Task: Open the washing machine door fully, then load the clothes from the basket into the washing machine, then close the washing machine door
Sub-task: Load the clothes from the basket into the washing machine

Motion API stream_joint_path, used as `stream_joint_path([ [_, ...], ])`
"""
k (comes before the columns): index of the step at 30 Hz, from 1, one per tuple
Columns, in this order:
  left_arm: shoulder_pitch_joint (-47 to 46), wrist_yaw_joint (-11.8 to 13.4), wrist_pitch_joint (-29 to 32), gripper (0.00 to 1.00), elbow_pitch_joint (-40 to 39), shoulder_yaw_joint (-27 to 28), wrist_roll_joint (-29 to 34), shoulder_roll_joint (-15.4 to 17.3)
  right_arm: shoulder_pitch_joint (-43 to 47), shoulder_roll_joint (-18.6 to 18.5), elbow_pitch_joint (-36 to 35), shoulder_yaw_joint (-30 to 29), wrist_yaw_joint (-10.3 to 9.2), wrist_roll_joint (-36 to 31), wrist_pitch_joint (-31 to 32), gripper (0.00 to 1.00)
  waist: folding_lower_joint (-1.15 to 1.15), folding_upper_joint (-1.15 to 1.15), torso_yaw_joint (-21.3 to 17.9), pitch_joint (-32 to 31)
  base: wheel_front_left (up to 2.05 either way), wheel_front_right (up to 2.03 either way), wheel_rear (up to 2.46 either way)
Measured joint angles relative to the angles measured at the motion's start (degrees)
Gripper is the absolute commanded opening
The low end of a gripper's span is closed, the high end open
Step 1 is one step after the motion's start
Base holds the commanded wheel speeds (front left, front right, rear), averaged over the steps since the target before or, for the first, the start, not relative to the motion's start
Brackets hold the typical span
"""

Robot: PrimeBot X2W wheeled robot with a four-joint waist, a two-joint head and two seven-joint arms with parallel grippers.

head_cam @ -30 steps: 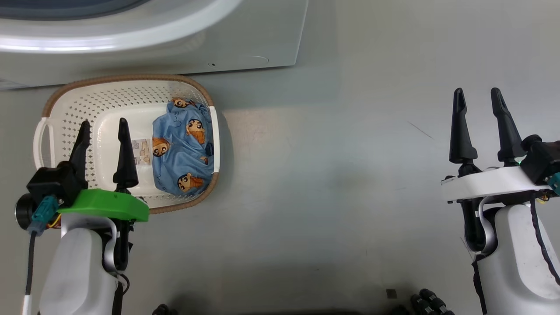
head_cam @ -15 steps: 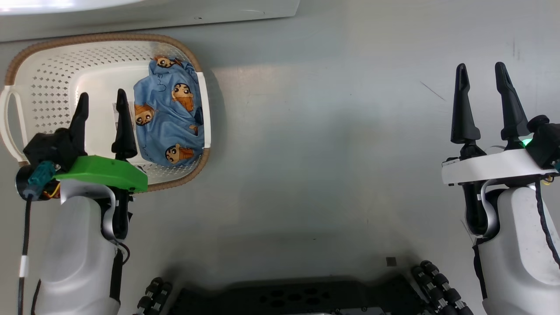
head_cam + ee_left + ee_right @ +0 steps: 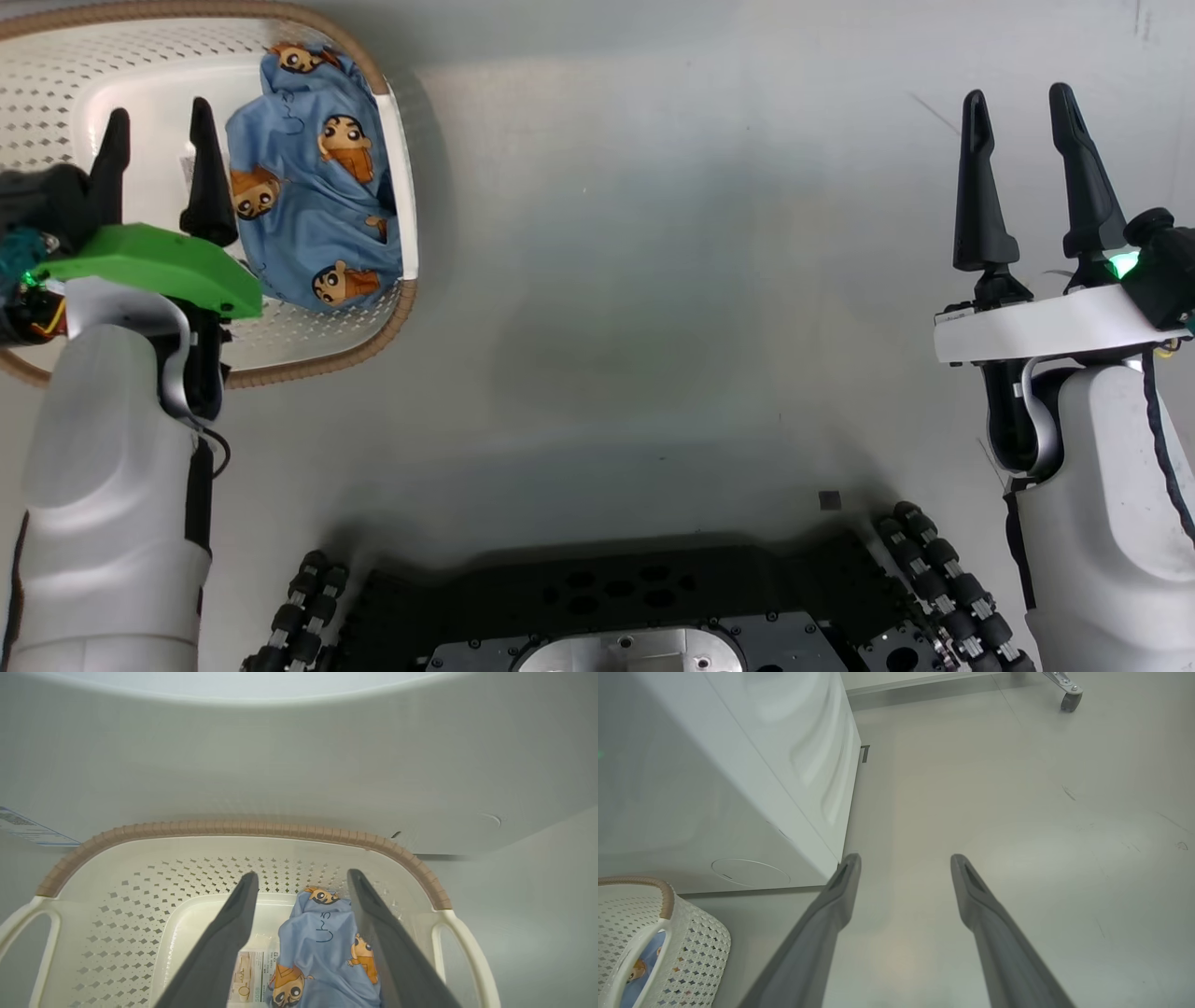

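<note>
left gripper (image 3: 159, 112) hung above the basket (image 3: 392, 317), jaws at full spread and holding nothing. right gripper (image 3: 1018, 93) stood equally wide and empty, well apart over bare floor (image 3: 653, 280).

the clothes (image 3: 308, 215) lay bunched at the right-hand end of the basket, against its right wall. from the head view the bundle sat just beside the left gripper's right-hand finger, to its right. from the left wrist view the clothes (image 3: 322, 947) lay below and between the fingers, offset towards the right one, which hid part of the cloth. the bundle's long axis ran roughly in line with the fingers, towards the washing machine (image 3: 299, 765).

judgement: the left arm was much the nearer. a descent with a small shift to the right would centre the bundle between the jaws.

obstructions: the basket's right wall and brown rim (image 3: 243, 828) stood close beside the cloth and could catch the right-hand finger. a paper label (image 3: 247, 975) lay on the basket floor touching the bundle. the machine front rose just beyond the far rim. whether the washing machine door stood open could not be judged
</note>
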Motion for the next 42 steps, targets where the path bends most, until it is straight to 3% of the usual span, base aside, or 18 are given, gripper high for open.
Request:
stream_joint_path([
  [19, -8.61, -0.52, 7.71, 1.00, 13.84, -0.20, -4.08, 2.25, -2.72, -0.07, -0.69, 0.89, -0.08, 1.20, 0.00, 1.00, 0.00, 0.00, -2.02, 7.16, 0.00, 0.00, 0.00],
  [30, -11.77, -0.63, 12.35, 1.00, 19.39, -1.93, -4.11, 4.54, -3.30, -0.07, -0.71, 1.31, -0.74, 1.72, 0.00, 1.00, 0.00, 0.00, -2.80, 8.73, 0.00, 0.00, 0.00],
  [42, -14.61, -0.69, 17.15, 1.00, 21.68, -5.44, -7.09, 4.35, -3.43, -0.05, -1.20, 1.89, -1.03, 2.34, 0.00, 1.00, 0.00, 0.00, -3.40, 10.14, 0.00, 0.00, 0.00],
])
